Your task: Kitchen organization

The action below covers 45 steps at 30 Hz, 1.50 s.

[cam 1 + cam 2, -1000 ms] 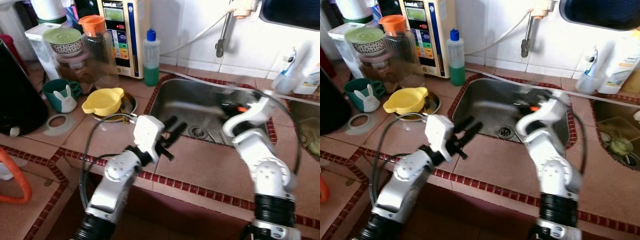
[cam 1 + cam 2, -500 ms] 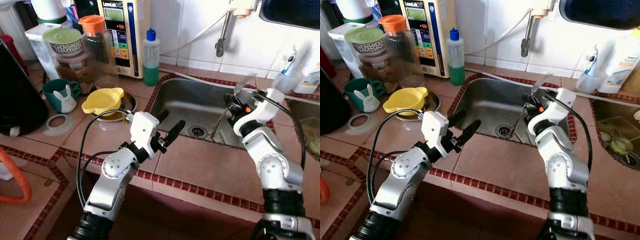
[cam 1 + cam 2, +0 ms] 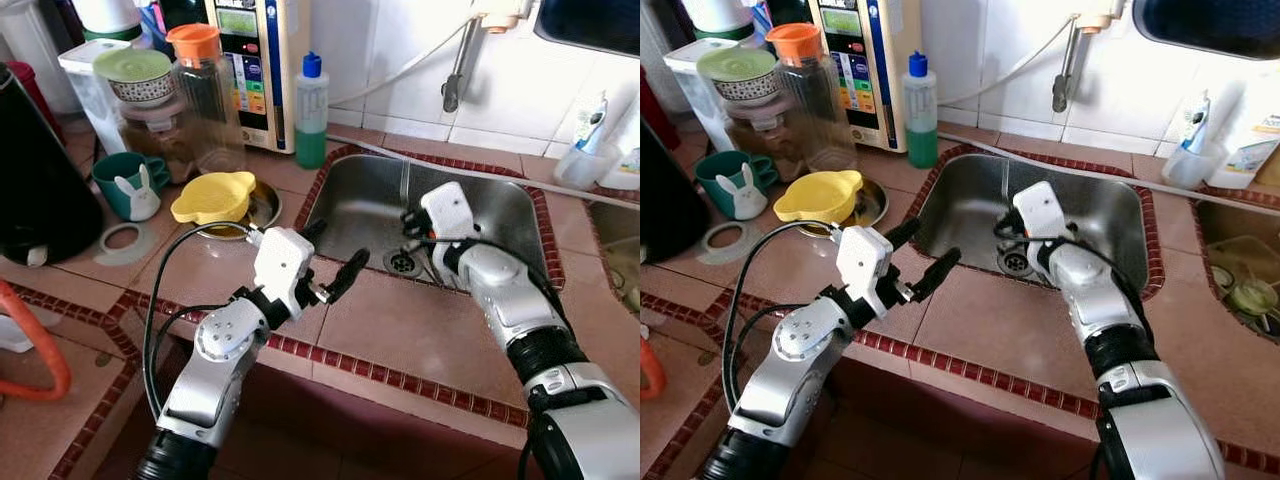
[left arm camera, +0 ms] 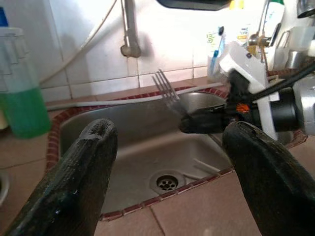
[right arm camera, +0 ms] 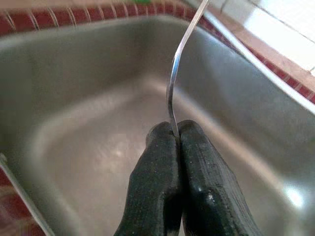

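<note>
The work area was a kitchen counter [image 3: 400,340] of terracotta tiles edged with dark red trim, with a stainless steel sink [image 3: 360,205] set into it below a white tiled wall. Nearest the camera, the left gripper [image 3: 330,262] hovered above the counter tiles just in front of the sink's near rim, its two black fingers [image 4: 81,172] spread wide apart with nothing between them. Beyond it, the right gripper [image 5: 174,142] was positioned over the sink basin, near the drain [image 3: 402,262], with its fingertips pressed together on the neck of a metal fork [image 5: 178,64]. The fork stood roughly upright from the pinch, its tines [image 4: 167,88] raised above the basin and blurred in the left wrist view. On the counter to the left of the sink, a yellow bowl [image 3: 210,198] rested on a metal dish. Further left stood a teal mug [image 3: 125,185] carrying a white rabbit figure, with a pale ring [image 3: 120,240] lying flat on the tiles in front of it. Behind these were a clear jar with an orange lid [image 3: 205,95] and a patterned bowl with a green cover [image 3: 135,75]. At the back edge, a bottle of green liquid with a blue cap [image 3: 311,110] stood beside a cream-coloured appliance [image 3: 255,60]. A faucet [image 3: 458,75] hung against the wall above the sink.
</note>
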{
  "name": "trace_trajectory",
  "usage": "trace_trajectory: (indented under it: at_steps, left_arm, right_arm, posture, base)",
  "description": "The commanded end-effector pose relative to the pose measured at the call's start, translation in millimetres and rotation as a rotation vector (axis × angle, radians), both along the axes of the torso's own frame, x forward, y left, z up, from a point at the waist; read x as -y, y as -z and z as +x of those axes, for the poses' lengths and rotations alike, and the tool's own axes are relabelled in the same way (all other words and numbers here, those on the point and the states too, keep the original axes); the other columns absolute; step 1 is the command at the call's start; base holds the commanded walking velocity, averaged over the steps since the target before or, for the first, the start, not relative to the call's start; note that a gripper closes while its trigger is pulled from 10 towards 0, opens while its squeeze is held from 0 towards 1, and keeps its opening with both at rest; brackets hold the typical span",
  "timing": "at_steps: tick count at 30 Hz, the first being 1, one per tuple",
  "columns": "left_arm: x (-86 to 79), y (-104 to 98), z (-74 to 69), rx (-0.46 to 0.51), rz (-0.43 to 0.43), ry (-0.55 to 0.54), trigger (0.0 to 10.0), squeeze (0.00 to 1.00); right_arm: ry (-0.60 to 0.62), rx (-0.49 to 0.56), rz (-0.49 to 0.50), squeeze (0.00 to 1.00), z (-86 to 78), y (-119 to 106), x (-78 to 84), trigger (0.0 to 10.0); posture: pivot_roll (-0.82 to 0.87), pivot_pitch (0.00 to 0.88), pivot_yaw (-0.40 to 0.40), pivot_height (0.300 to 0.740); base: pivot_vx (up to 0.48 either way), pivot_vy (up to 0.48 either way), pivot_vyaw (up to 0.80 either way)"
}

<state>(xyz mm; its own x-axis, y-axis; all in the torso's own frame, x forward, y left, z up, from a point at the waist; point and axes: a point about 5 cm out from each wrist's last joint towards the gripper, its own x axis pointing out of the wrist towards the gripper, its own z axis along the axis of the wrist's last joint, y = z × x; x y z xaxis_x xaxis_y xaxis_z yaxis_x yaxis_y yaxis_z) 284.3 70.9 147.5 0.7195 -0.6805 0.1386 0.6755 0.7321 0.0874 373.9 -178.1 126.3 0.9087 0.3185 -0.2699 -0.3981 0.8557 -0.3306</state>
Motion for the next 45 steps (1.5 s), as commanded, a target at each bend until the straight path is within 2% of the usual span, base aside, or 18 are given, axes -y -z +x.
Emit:
trace_trajectory:
  at_steps: [1, 2, 3, 4, 5, 6, 8, 9, 17, 19, 22, 27, 32, 38, 40, 42, 45]
  left_arm:
    - [-0.2, -3.2, 0.4, 0.013, 0.014, -0.014, 10.0, 0.00]
    - [-1.4, -3.4, 1.7, 0.013, 0.017, -0.026, 10.0, 0.00]
    - [-1.4, -3.7, 2.5, 0.013, 0.018, -0.029, 10.0, 0.00]
    - [-1.2, -3.8, 2.7, 0.012, 0.018, -0.029, 10.0, 0.00]
    - [-1.0, -3.7, 2.9, 0.012, 0.019, -0.030, 10.0, 0.00]
    - [-0.6, -3.8, 3.2, 0.012, 0.020, -0.030, 10.0, 0.00]
    - [-0.2, -3.8, 3.2, 0.013, 0.021, -0.030, 10.0, 0.00]
    - [0.4, -3.6, 3.4, 0.013, 0.021, -0.032, 10.0, 0.00]
    - [1.0, -1.6, 3.5, 0.008, 0.029, -0.042, 10.0, 0.00]
    - [-1.8, 2.7, 7.2, 0.007, 0.072, -0.091, 10.0, 0.00]
    - [-3.3, 4.4, 9.0, 0.006, 0.090, -0.111, 10.0, 0.00]
    - [-15.3, 4.5, 26.8, 0.005, 0.107, -0.193, 10.0, 0.00]
    - [-19.6, 5.0, 33.4, 0.006, 0.122, -0.220, 10.0, 0.00]
    - [-26.2, 11.2, 42.2, -0.014, 0.170, -0.273, 10.0, 0.00]
    - [-35.2, 20.8, 51.0, -0.052, 0.239, -0.331, 10.0, 0.00]
    - [-35.2, 20.8, 51.0, -0.052, 0.239, -0.331, 10.0, 0.00]
    - [-48.3, 31.2, 58.9, -0.077, 0.331, -0.381, 10.0, 0.00]
  right_arm:
    - [-0.010, 0.018, -0.045, 0.00, 4.0, -4.8, 3.2, 5.0]
    - [-0.001, 0.006, -0.066, 0.00, 3.1, -0.3, 7.9, 8.8]
    - [-0.001, -0.007, -0.069, 0.00, 1.8, 2.9, 11.1, 6.9]
    - [-0.004, -0.014, -0.066, 0.00, 1.2, 4.0, 11.9, 6.9]
    - [-0.001, -0.018, -0.071, 0.00, 0.7, 5.2, 13.2, 2.2]
    - [0.004, -0.026, -0.072, 0.00, 0.1, 6.7, 15.2, 0.0]
    - [-0.001, -0.038, -0.054, 0.00, -0.4, 8.1, 15.7, 0.0]
    - [0.003, -0.038, -0.054, 1.00, -0.2, 8.3, 16.7, 10.0]
    - [-0.002, -0.030, -0.036, 1.00, 1.9, 6.1, 15.4, 10.0]
    - [-0.002, -0.018, -0.011, 1.00, 3.0, 3.1, 14.6, 10.0]
    - [-0.001, -0.015, -0.005, 1.00, 3.3, 2.4, 14.6, 10.0]
    - [-0.005, 0.014, 0.052, 1.00, 0.4, 1.2, 17.0, 10.0]
    - [0.014, 0.048, 0.058, 1.00, -2.0, 0.5, 23.5, 10.0]
    - [0.012, 0.074, 0.101, 1.00, -2.0, -5.5, 23.0, 10.0]
    - [-0.017, 0.111, 0.161, 1.00, -2.9, -15.2, 15.7, 10.0]
    - [-0.017, 0.111, 0.161, 1.00, -2.9, -15.2, 15.7, 10.0]
    - [-0.110, 0.108, 0.321, 0.99, -15.8, -28.6, -5.9, 10.0]
  posture:
    - [0.10, 0.018, 0.031, 0.740]
    - [0.09, 0.017, 0.031, 0.740]
    - [0.09, 0.018, 0.030, 0.740]
    - [0.09, 0.018, 0.030, 0.740]
    - [0.09, 0.016, 0.029, 0.740]
    - [0.09, 0.016, 0.028, 0.740]
    - [0.09, 0.016, 0.028, 0.740]
    - [0.09, 0.015, 0.027, 0.740]
    - [0.09, 0.015, 0.026, 0.740]
    - [0.08, 0.015, 0.026, 0.740]
    - [0.08, 0.015, 0.026, 0.740]
    - [0.07, 0.017, 0.026, 0.740]
    - [0.06, 0.011, 0.029, 0.740]
    - [0.05, 0.007, 0.030, 0.740]
    - [0.04, 0.004, 0.032, 0.740]
    - [0.04, 0.004, 0.032, 0.740]
    - [0.03, 0.004, 0.031, 0.740]
  base:
    - [0.000, 0.000, 0.00]
    - [0.000, 0.000, 0.00]
    - [0.000, 0.000, 0.00]
    - [0.000, 0.000, 0.00]
    - [0.000, 0.000, 0.00]
    - [0.000, 0.000, 0.00]
    - [0.000, 0.000, 0.00]
    - [0.000, 0.000, 0.00]
    - [0.000, 0.000, 0.00]
    - [0.000, 0.000, 0.00]
    - [0.000, 0.000, 0.00]
    - [0.000, 0.000, 0.00]
    - [0.000, 0.000, 0.00]
    - [0.000, 0.000, 0.00]
    - [0.000, 0.000, 0.00]
    - [0.000, 0.000, 0.00]
    - [0.000, 0.000, 0.00]
